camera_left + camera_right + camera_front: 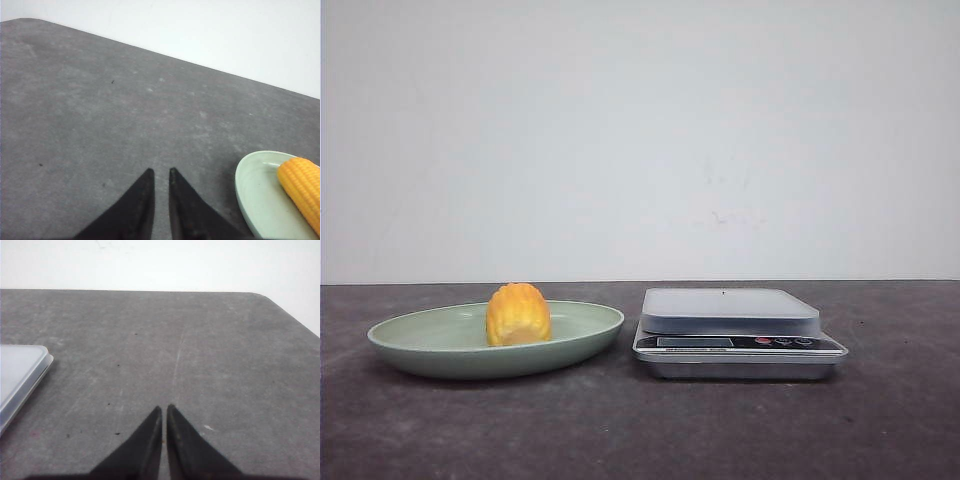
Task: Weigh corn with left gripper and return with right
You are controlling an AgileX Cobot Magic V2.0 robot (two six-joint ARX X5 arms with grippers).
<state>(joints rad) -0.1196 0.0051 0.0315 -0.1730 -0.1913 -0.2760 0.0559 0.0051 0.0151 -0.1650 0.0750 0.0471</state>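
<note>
My left tool is hovering low over the counter, its two black, wedge-shaped fingers tapering to sharp tips that are standing a narrow slit apart, gripping nothing. My right tool is showing the same matte black pair of points, pressed almost together with only a hairline gap, and it too is carrying nothing. Both are pointing forward across the dark grey, mottled, stone-like counter with its faint scuffs and rounded corners. Just beside my left tool, one shallow, pale green oval plate is lying smooth and glossy, and on it one stubby yellow-orange corn with ribbed kernel rows and rounded ends is resting near the middle. Just beside the plate, one silvery kitchen scale is sitting with a flat, rounded-rectangle weighing platform, a dark display strip and small buttons on its front; its platform is bare.
</note>
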